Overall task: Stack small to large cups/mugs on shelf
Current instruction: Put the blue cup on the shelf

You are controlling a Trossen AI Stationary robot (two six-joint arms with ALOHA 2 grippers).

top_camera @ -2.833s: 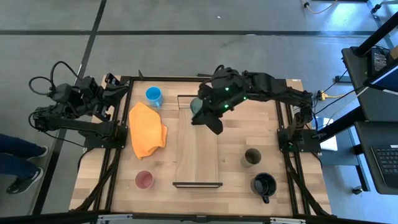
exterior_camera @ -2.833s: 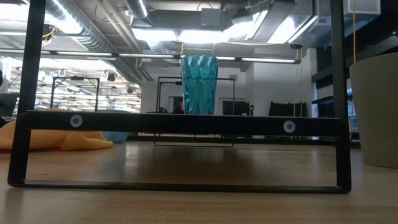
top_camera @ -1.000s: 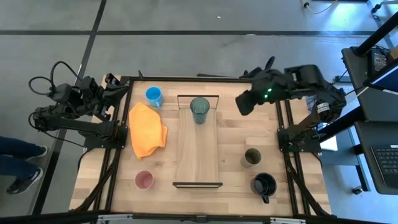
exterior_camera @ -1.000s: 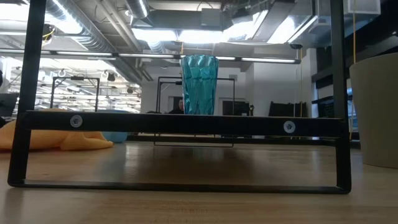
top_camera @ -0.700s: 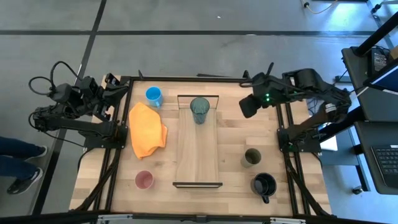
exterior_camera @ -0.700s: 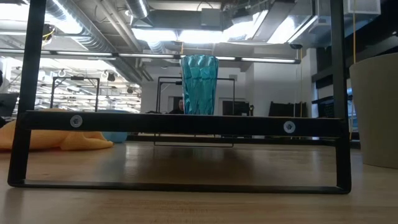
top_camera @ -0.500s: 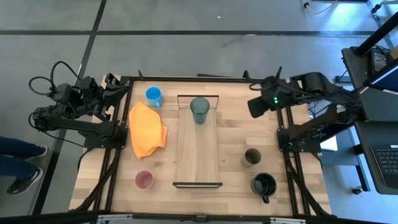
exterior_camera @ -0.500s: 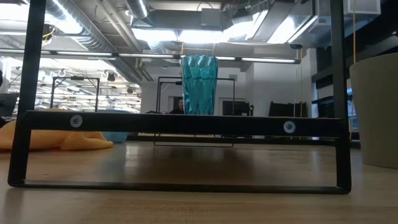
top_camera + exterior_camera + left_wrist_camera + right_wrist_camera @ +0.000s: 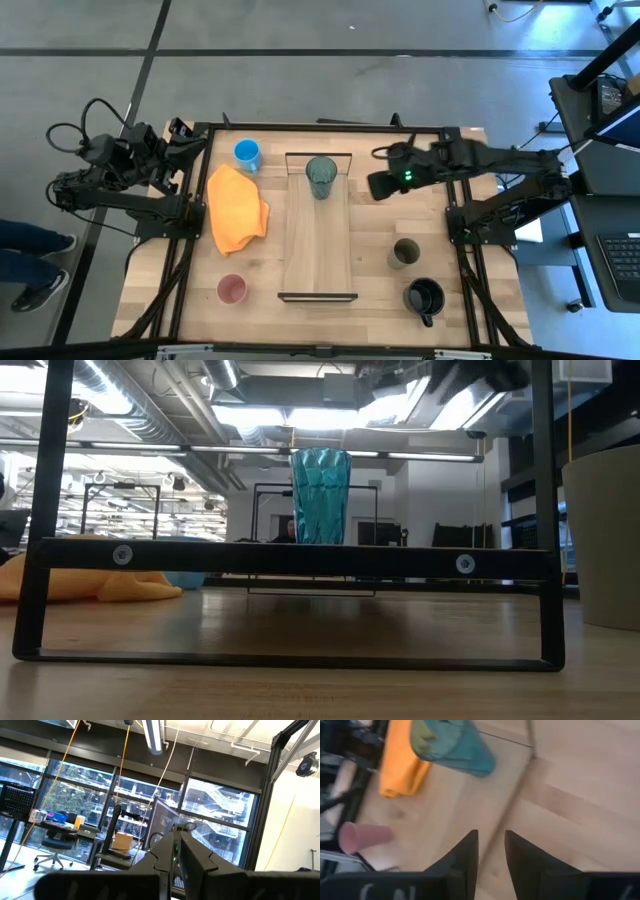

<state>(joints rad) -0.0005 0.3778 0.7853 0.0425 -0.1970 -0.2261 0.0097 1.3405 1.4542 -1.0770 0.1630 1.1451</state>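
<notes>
Left arm parked off the table's left edge; left gripper [image 9: 188, 137] holds nothing, and its fingers are closed.

Bright blue mug [image 9: 247, 154] at the table's far left, just beside the orange cloth [image 9: 236, 208]. Pink cup [image 9: 232, 290] near the front, left of the shelf.

Shelf [image 9: 318, 240] runs down the middle. Teal tumbler [image 9: 321, 177] stands upright at its far end, alone on the plank.

Right gripper [image 9: 382, 186] hovers over bare table, between the tumbler and the right edge, fingers [image 9: 465, 855] slightly apart, empty.

Olive-green cup [image 9: 405, 252] and black mug [image 9: 424, 297] sit right of the shelf, untouched.

Judgement: one of five placed, four left; olive-green cup looks the nearest candidate.
</notes>
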